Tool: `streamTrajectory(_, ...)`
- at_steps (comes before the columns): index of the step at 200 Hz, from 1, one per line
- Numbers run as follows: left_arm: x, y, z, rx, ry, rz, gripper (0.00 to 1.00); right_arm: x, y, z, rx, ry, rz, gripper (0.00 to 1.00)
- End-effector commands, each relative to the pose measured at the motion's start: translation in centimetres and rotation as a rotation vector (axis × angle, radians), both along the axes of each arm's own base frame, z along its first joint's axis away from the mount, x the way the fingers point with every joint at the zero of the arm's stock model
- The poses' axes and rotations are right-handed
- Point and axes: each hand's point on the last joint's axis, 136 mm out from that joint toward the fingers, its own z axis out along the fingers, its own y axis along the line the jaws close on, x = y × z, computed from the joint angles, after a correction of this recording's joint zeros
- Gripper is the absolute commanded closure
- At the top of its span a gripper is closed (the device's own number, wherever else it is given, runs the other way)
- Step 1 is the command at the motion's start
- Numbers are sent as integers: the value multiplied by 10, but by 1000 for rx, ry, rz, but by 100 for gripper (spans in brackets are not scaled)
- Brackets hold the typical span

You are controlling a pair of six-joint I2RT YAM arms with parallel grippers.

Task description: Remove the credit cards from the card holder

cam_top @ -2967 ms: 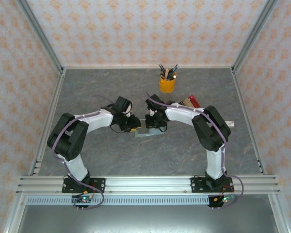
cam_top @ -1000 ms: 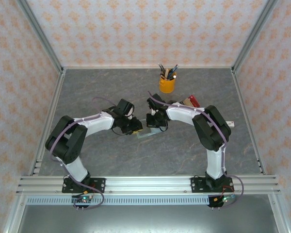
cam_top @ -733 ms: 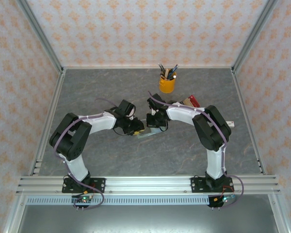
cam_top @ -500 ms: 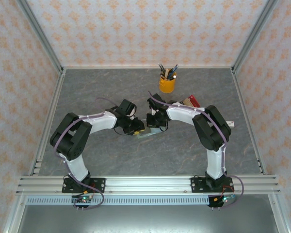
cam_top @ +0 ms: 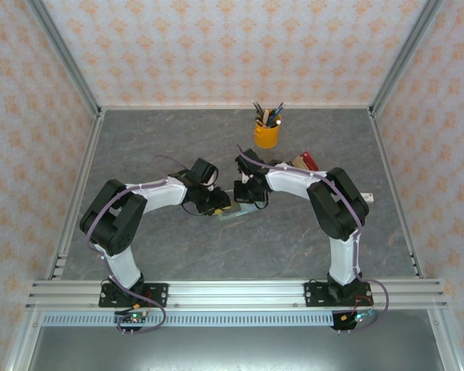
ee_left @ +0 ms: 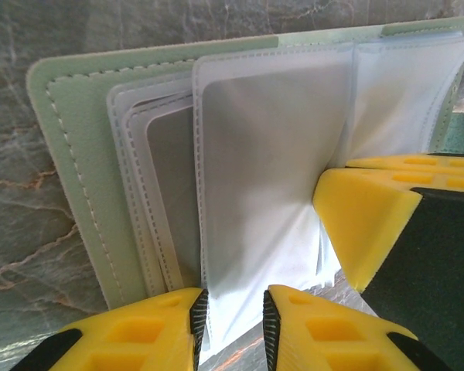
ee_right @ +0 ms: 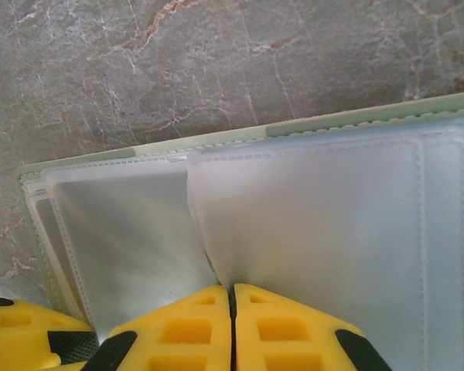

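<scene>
working on the opening-up step, i have the card holder [ee_left: 73, 170] lying spread open on the table [cam_top: 294, 239], right between my two arms near the middle of the surface. its green cover is flat against the stone top and its cloudy plastic sleeves [ee_left: 263, 170] are fanned upward.

my right gripper [ee_right: 232, 297] has its fingers pressed together at the fold where two sleeves meet. the crease runs straight into the seam between them, so i judge it is pinching that leaf and keeping the wallet pinned and open.

my left gripper [ee_left: 230, 325] comes in from the other side with its fingers a little apart. the free edge of one sleeve stands in the gap, and neither pad looks pressed against it.

whether any of the credit cards sit inside these hazy pockets i cannot tell. i make out grey panels behind the plastic but no clear red or yellow.

by my reckoning the task is at an early stage. next i need to part the leaves with the left fingers to find a pocket mouth, while the right hold stays firm so the thin plastic does not drag the whole wallet along.
</scene>
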Motion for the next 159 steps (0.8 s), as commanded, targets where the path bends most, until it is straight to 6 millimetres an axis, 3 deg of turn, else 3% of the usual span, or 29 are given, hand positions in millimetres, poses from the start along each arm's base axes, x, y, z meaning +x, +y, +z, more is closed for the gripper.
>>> streamTrajectory(1,-9,17,-27,90,96,101,68,-30,-41,-67,-194,134,-39,91)
streamTrajectory(24,-3,17,-26,71,78,158,67,-32,-39,-68,-172,142,-48,91)
streamTrajectory(61,4,-4,-18,-54,70,147,66,-37,-36,-69,-134,158,-56,92)
streamTrajectory(103,14,-28,1,-208,44,122,65,-39,-29,-68,-78,175,-65,92)
streamTrajectory(159,19,-41,22,-308,4,99,68,-35,-26,-60,-16,175,-88,91)
